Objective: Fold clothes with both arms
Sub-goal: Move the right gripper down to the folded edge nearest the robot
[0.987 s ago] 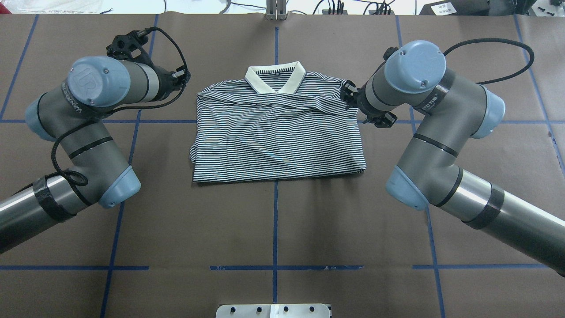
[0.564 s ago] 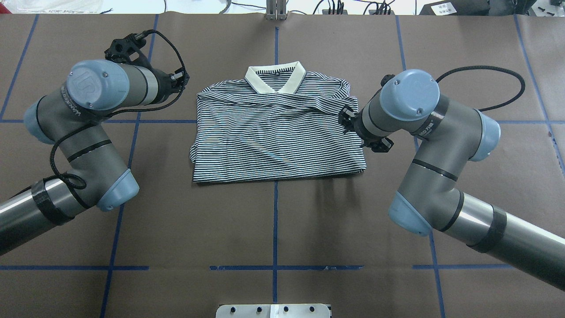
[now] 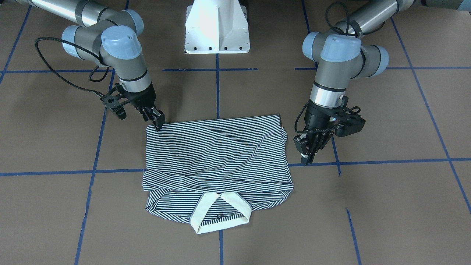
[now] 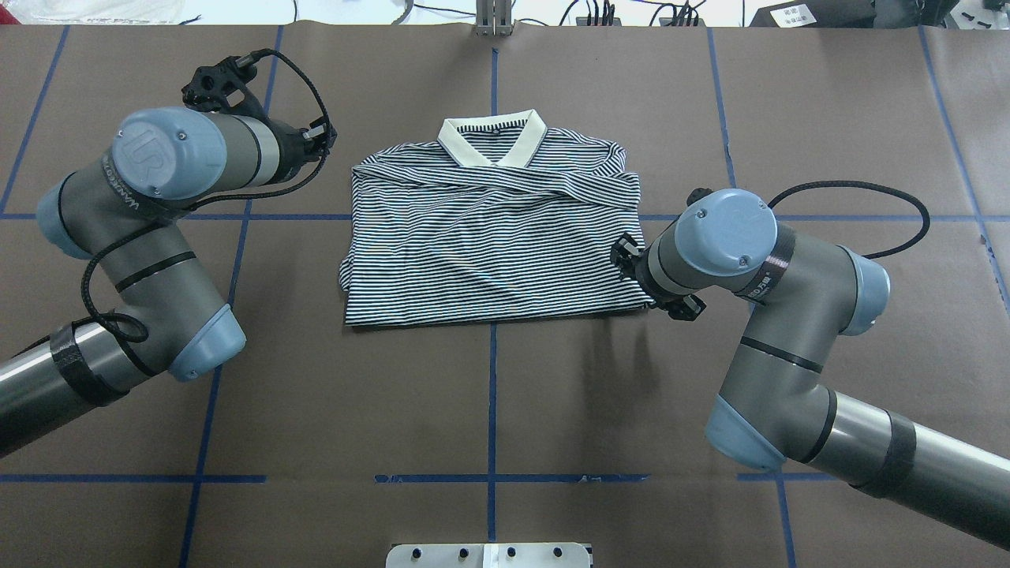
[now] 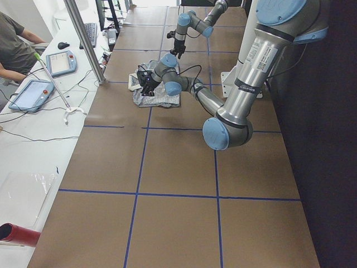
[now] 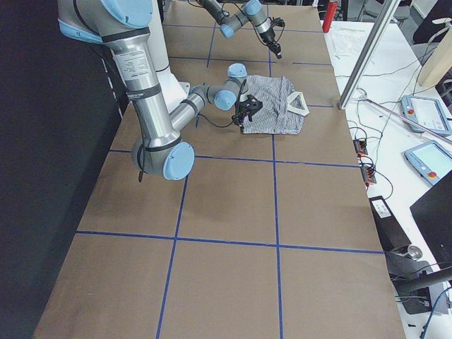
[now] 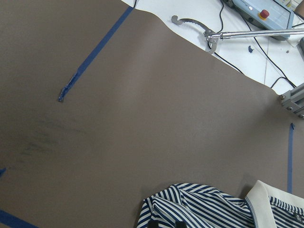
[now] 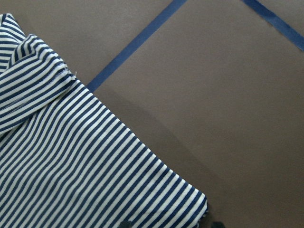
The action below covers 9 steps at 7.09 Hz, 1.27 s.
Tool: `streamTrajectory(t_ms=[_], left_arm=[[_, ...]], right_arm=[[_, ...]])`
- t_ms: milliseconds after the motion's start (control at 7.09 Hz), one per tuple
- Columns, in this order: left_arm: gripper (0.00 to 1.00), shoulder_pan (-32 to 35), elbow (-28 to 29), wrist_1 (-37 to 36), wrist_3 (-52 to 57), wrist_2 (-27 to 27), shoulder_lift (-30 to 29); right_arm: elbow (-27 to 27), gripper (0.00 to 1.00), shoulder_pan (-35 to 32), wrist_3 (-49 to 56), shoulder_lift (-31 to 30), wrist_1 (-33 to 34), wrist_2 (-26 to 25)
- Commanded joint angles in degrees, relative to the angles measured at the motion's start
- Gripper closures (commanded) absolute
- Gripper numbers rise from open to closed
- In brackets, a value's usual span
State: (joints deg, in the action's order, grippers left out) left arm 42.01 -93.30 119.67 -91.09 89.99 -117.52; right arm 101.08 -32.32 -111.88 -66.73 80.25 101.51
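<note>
The striped polo shirt (image 4: 489, 237) lies flat on the brown table, sleeves folded in, with its cream collar (image 4: 493, 138) at the far side. In the front-facing view my right gripper (image 3: 158, 123) touches down at the shirt's (image 3: 217, 154) hem corner nearest the robot. The right wrist view shows that corner (image 8: 199, 206) between two spread fingertips, so this gripper is open. My left gripper (image 3: 306, 156) hangs just off the shirt's other side, near the sleeve fold, apart from the cloth. Its fingers are slightly open, with nothing between them.
The white pedestal base (image 3: 217, 29) stands behind the shirt. Blue tape lines (image 4: 491, 394) grid the brown table cover. A metal plate (image 4: 489, 554) sits at the near edge. A side bench holds tablets (image 5: 61, 61) and cables, with a person (image 5: 14, 47) seated there.
My right arm has swept toward the robot along the shirt's edge, from the shoulder down to the hem corner. The left arm has only shifted slightly. The shirt has not moved.
</note>
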Motion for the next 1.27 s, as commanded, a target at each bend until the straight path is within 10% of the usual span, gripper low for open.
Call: streamTrajectory(t_ms=[0, 705, 987, 1128], left_arm=[[0.75, 0.0, -0.13, -0.22, -0.05, -0.25, -0.08], [0.75, 0.0, -0.31, -0.31, 0.03, -0.78, 0.01], [0.75, -0.09, -0.31, -0.31, 0.03, -1.75, 0.01], [0.75, -0.09, -0.31, -0.4, 0.03, -1.75, 0.01]], right_arm=[[-0.62, 0.33, 1.02, -0.18, -0.24, -0.01, -1.58], [-3.17, 0.33, 1.99, 0.0, -0.07, -0.01, -3.07], [-3.09, 1.0, 2.61, -0.97, -0.07, -0.01, -4.48], [-2.91, 1.0, 2.53, -0.62, -0.07, -0.01, -4.48]])
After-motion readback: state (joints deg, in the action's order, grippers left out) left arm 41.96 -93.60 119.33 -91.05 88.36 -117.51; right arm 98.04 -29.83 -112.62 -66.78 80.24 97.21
